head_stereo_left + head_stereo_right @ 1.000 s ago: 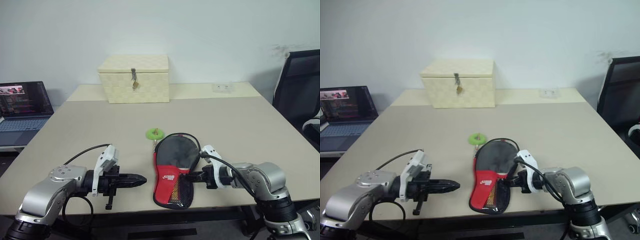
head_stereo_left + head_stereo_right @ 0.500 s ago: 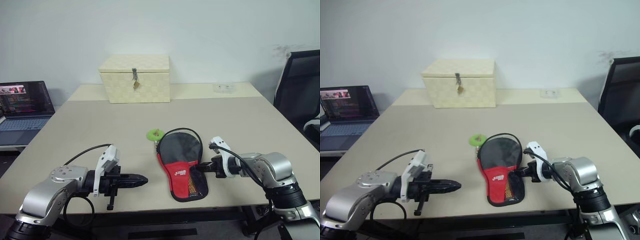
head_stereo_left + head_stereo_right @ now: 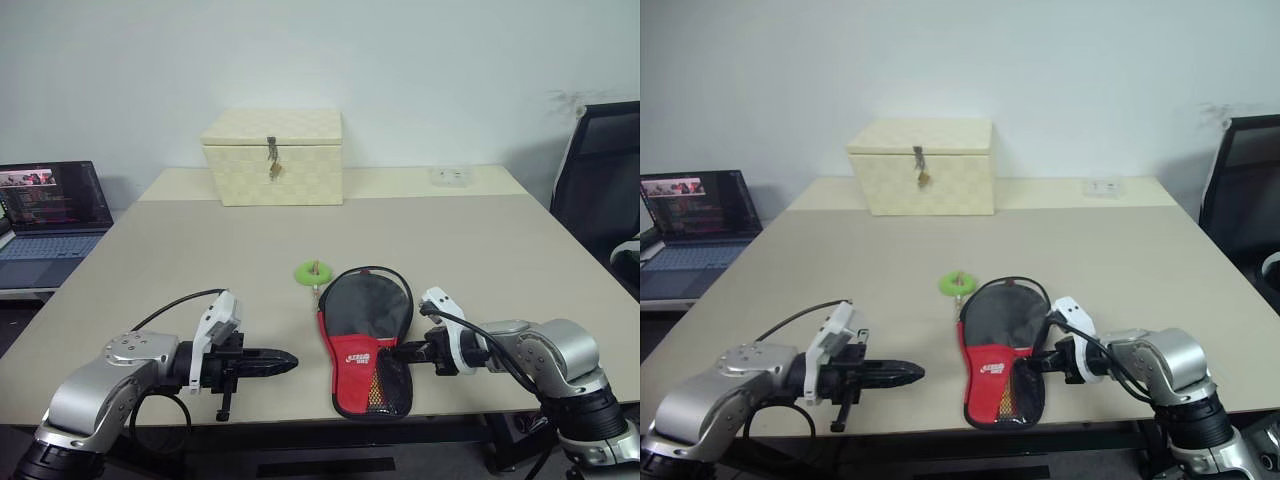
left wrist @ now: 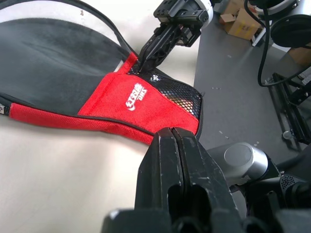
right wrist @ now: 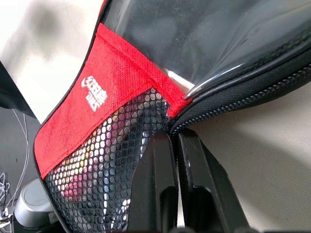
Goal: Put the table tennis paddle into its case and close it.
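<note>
Case flat on the table near the near edge, round black part toward the far side, red lower part and mesh pocket toward the near edge, small green tag just beyond its far left rim. Zipper rim parted on the right side. Paddle not discernible.

Right gripper at the case's right edge where red meets black, its 2 fingers pressed together at the zipper rim; whether pinching the zipper, cannot tell. Left gripper left of the case, apart from it, pointing right, fingers closed on nothing.

Cream latched box at the table's far side. Laptop far left. Black chair at right.
</note>
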